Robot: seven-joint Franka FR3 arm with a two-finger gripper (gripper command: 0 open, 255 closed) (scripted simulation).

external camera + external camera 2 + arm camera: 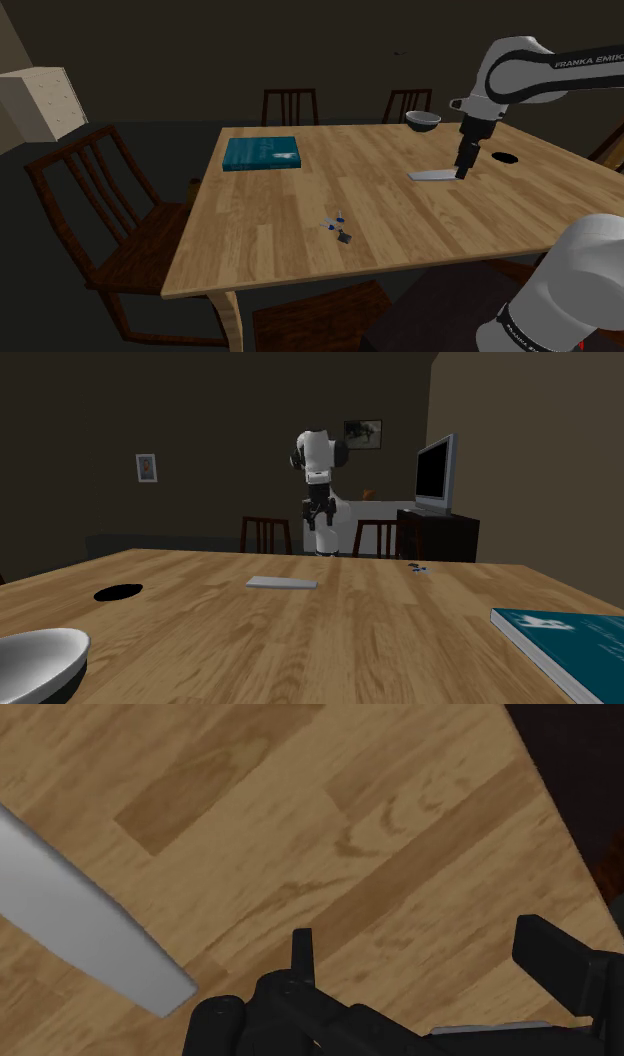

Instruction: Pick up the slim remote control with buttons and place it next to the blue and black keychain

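We find the hand [463, 172] open. In the wrist view its two fingers [303, 954] stand apart, with bare tabletop [400, 834] between them, and they grip nothing. The slim grey remote control [433, 176] lies flat on the tabletop, well apart from the keychain [337, 226]. The hand hangs well above the tabletop, on the robot's side of the remote control, beside it and not around it. A teal book [261, 153] lies well apart from the keychain, on its other side.
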